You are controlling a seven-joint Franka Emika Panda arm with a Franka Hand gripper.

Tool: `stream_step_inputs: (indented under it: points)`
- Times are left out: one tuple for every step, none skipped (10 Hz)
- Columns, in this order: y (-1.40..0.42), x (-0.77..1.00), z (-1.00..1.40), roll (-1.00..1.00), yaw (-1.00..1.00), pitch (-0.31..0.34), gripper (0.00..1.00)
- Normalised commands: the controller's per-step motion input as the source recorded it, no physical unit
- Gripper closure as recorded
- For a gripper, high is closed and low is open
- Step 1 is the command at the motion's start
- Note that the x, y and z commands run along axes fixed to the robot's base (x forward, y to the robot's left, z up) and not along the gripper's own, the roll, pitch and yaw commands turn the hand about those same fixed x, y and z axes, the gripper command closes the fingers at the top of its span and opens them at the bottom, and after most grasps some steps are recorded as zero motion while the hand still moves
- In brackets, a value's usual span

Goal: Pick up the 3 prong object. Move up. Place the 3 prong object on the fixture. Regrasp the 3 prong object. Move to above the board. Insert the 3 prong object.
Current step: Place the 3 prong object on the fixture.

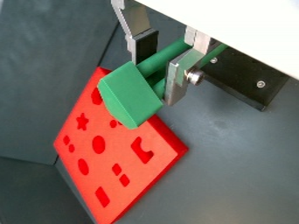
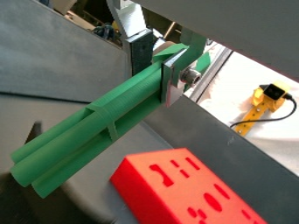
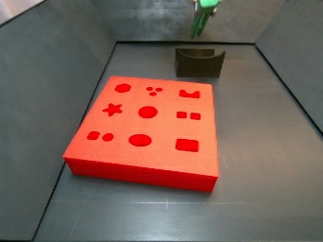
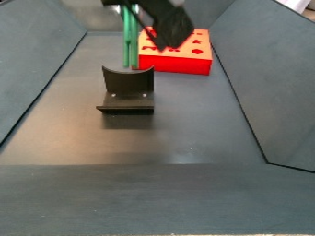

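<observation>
Slender green plastic 3 prong object (image 2: 100, 127), long and narrow, clamped between the flat silver fingers (image 1: 177, 77) of the end effector (image 1: 162, 63) in both wrist views; jaws closed tight on its upper part, lower end free. Hangs upright in a side view (image 4: 127, 41), directly above the small dark grey-black fixture (image 4: 125, 90) with the concave notch, lower tip close to the notch; contact impossible to tell. Only a green scrap (image 3: 202, 13) visible at the far edge in a side view, above the same fixture (image 3: 199, 62). Large flat red rectangular board (image 3: 147, 126) with star, circle, square and three-dot cutouts lies flat on the dark floor (image 4: 160, 138), near the fixture but apart from it. Yellow connector with cable (image 2: 267, 98) visible outside the enclosure wall in a wrist view.
</observation>
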Motion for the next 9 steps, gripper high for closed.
stream_step_inputs:
  points:
    - [0.11, 0.10, -1.00, -0.17, -0.07, -0.096, 1.00]
    - [0.10, 0.10, -1.00, -0.13, -0.05, -0.104, 1.00]
    - [0.09, 0.10, -1.00, -0.10, -0.02, -0.114, 1.00]
    - [0.08, 0.09, -0.93, -0.09, 0.00, -0.115, 1.00]
    - [0.05, 0.07, -0.69, -0.09, 0.02, -0.099, 1.00]
    - [0.04, 0.07, -0.51, -0.08, 0.03, -0.084, 1.00]
    - [0.02, 0.06, -0.28, -0.08, 0.04, -0.066, 1.00]
    - [0.01, 0.05, -0.18, -0.08, 0.04, -0.055, 1.00]
    - [0.00, 0.00, 0.00, 0.00, 0.00, 0.000, 0.00]
